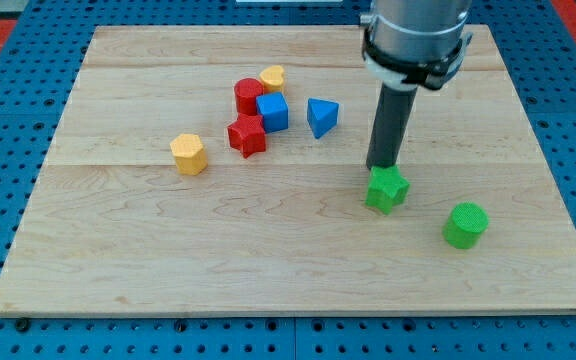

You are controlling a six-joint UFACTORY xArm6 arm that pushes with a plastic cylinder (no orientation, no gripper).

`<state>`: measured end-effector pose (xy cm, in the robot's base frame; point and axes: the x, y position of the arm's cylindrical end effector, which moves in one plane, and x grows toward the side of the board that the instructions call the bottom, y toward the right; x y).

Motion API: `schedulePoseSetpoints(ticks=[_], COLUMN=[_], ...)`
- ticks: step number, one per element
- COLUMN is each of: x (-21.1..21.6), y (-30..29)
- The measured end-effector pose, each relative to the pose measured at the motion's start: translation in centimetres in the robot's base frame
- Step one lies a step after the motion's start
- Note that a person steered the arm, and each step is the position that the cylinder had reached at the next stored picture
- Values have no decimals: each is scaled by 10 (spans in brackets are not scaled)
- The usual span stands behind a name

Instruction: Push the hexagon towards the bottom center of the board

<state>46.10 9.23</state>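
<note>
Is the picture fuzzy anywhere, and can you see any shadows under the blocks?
In the camera view, the blocks look fairly sharp; soft small shadows sit beside the yellow hexagon and the green cylinder; my tip touches the green star block from the view's top; no strong glare shows on the wooden board.

Your arm enters from the view's top at about one o'clock, its dark rod hanging straight down; my tip sits right of centre, near three o'clock.

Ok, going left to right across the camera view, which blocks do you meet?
Yellow hexagon → red star → blue cube → blue triangle → green star, my tip at its top edge → green cylinder. Red cylinder and small yellow block overlap the cluster.
</note>
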Motion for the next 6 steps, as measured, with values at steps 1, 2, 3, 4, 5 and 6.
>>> schedulePoseSetpoints(ticks=[1, 2, 3, 4, 5, 6], x=[32, 39, 32, 29, -22, -6], y=[-7, -16, -21, -23, -84, -166])
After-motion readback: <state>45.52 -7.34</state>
